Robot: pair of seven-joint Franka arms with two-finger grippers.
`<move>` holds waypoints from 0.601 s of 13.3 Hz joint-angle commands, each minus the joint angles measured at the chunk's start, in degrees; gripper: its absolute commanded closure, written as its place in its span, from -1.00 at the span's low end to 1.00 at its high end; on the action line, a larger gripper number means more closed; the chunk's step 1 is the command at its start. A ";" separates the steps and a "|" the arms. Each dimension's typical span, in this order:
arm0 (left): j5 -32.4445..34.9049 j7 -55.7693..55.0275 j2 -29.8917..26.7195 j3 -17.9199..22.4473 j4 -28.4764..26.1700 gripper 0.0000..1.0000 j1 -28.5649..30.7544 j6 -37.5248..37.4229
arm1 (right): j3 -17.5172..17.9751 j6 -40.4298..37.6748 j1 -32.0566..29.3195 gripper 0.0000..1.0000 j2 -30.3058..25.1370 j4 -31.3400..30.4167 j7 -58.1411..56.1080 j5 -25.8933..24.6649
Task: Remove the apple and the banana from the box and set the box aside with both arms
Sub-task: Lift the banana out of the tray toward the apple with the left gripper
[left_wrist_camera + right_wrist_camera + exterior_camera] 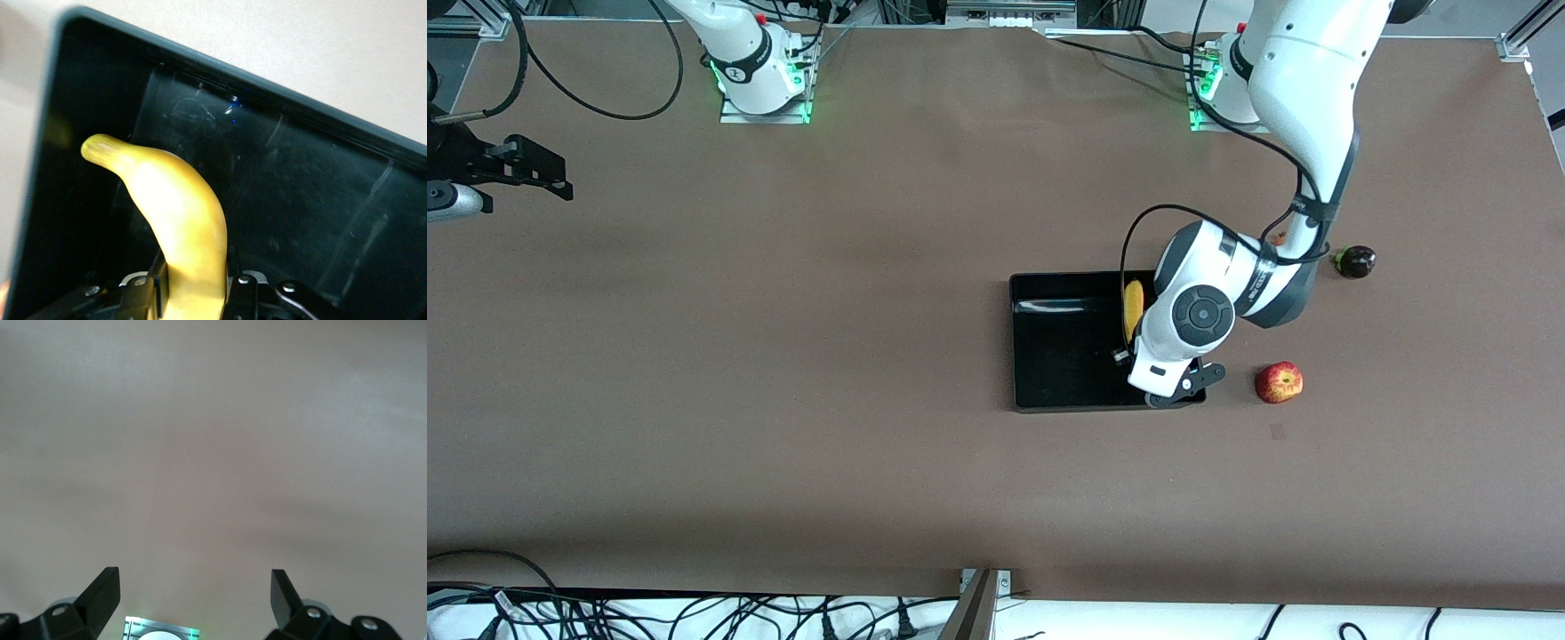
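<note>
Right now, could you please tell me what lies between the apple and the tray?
In the front view, only bare brown table separates the apple from the tray. The left tool, shut on the banana, hangs over the tray's end nearest the apple.

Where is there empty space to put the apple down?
Bare floor fills the box toward the right arm's end. It is crowded where the left gripper grips the banana. The apple sits outside; the right gripper waits open.

The left arm (1200,311) hides most of the banana (1133,307) and one corner of the box (1058,356). The right gripper (525,173) is cut off at the front view's edge.
</note>
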 commanded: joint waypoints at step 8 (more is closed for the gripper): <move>0.32 9.61 -7.51 -0.32 2.47 1.00 3.14 -15.97 | 0.47 -0.84 -0.34 -1.00 -0.41 0.42 0.28 0.97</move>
